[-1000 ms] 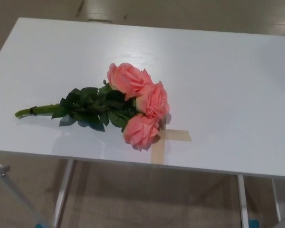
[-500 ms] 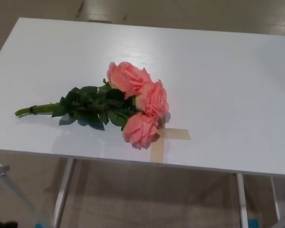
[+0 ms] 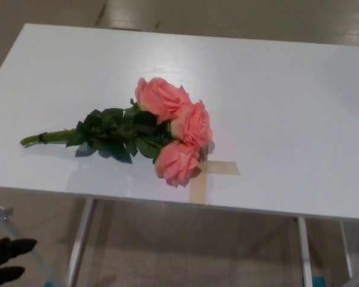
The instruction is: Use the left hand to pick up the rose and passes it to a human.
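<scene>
White table (image 3: 287,119) fills the view, tan floor behind. Rose (image 3: 167,128) lies flat near the front edge: three pink blooms beside a tape cross (image 3: 212,173), stem end pointing left. New since half a second ago: left hand (image 3: 6,260) has come into view at the bottom left corner, below table level, fingers apart, holding nothing. Right hand not visible. Reach just starting; grab likely at the stem.

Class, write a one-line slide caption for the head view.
Pink rose bunch lies on the white table as the left hand appears below.
</scene>
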{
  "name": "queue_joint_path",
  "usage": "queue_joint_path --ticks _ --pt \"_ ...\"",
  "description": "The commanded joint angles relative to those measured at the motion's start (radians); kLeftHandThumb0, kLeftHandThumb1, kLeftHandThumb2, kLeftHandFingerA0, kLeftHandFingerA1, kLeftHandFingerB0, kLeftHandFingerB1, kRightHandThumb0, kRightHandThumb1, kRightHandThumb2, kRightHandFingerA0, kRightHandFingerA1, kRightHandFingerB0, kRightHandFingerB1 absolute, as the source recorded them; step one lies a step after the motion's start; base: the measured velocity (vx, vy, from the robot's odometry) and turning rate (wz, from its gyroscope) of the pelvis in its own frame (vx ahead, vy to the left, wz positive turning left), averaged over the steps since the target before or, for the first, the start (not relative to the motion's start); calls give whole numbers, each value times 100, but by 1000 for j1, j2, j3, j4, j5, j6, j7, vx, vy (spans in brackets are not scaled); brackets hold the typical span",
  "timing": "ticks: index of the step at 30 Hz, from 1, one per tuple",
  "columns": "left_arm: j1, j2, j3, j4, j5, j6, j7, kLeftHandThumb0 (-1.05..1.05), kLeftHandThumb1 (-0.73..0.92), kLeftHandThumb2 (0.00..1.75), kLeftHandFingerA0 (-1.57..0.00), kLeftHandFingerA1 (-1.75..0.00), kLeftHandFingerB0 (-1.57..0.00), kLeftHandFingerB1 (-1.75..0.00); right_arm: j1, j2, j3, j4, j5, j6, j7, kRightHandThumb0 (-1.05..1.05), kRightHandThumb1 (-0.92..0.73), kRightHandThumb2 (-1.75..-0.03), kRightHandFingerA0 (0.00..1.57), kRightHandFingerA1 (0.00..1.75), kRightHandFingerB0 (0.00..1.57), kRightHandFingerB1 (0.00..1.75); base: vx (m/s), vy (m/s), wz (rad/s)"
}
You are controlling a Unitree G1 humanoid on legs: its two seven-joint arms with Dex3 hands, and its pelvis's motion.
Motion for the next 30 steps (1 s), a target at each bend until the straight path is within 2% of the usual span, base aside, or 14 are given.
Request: queue_joint_path --ticks 1,3,4,10,13,14,15,16,22,26,27,28,29,30 --pt "353 212 136 -717 -374 -24 -387 -52 38 68 -62 -53 -42 -44 9 0 -6 7 0 3 -1 -33 -65 -59 55 39 46 36 0 0 0" --pt "359 211 141 -729 -376 -14 -387 -52 38 68 -62 -53 -42 -44 9 0 -6 7 0 3 -1 -33 -65 -59 55 39 46 36 0 0 0" --pt "378 218 182 -798 -435 -21 -401 -45 44 54 -77 -49 -50 -37 5 -1 -8 7 2 7 3 -34 -66 -59 55 39 46 36 0 0 0" --pt "387 195 320 -1022 -676 -12 -405 -42 43 53 -83 -52 -52 -38 -9 -3 -8 7 4 13 9 -34 -66 -59 54 39 47 36 0 0 0" --pt "310 163 322 -1050 -686 -1 -329 -49 37 67 -64 -55 -44 -44 -19 -6 -7 8 3 18 9 -34 -66 -59 54 39 47 36 0 0 0" --pt "258 139 317 -1057 -618 -8 -251 -52 37 67 -50 -48 -33 -40 -15 -6 -7 9 3 19 8 -34 -66 -59 54 39 48 36 0 0 0" --pt "209 118 315 -1063 -554 -7 -191 -46 43 54 -51 -39 -36 -32 -11 -8 -8 10 4 20 9 -34 -66 -59 54 39 50 37 0 0 0" --pt "177 110 312 -1061 -522 -3 -169 -54 38 67 -44 -46 -30 -39 -8 -9 -8 9 5 18 10 -34 -66 -59 54 39 50 37 0 0 0" --pt "-101 92 242 -977 -312 104 -81 -58 39 68 -30 -41 -25 -38 -2 -14 -3 7 3 11 19 -34 -66 -59 54 39 49 36 0 0 0" --pt "-314 92 141 -822 -130 200 -63 -59 46 55 -28 -31 -25 -29 3 -17 -2 6 3 17 23 -34 -66 -59 54 39 47 36 0 0 0" --pt "-354 89 116 -785 -100 215 -62 -28 22 84 -10 -51 -9 -50 5 -20 -3 6 3 18 23 -34 -66 -60 53 39 50 37 0 0 0" --pt "-393 84 90 -749 -71 230 -60 -28 22 84 -10 -51 -9 -50 7 -25 -4 5 4 16 23 -34 -66 -60 53 39 50 37 0 0 0" --pt "-486 79 32 -631 -9 237 -60 -62 48 56 -26 -30 -23 -29 6 -24 1 6 -1 21 21 -35 -66 -60 52 39 50 37 0 0 0" --pt "-526 73 6 -567 23 220 -54 -62 49 56 -27 -30 -22 -29 9 -25 0 7 0 20 22 -35 -67 -60 52 39 49 37 0 0 0"
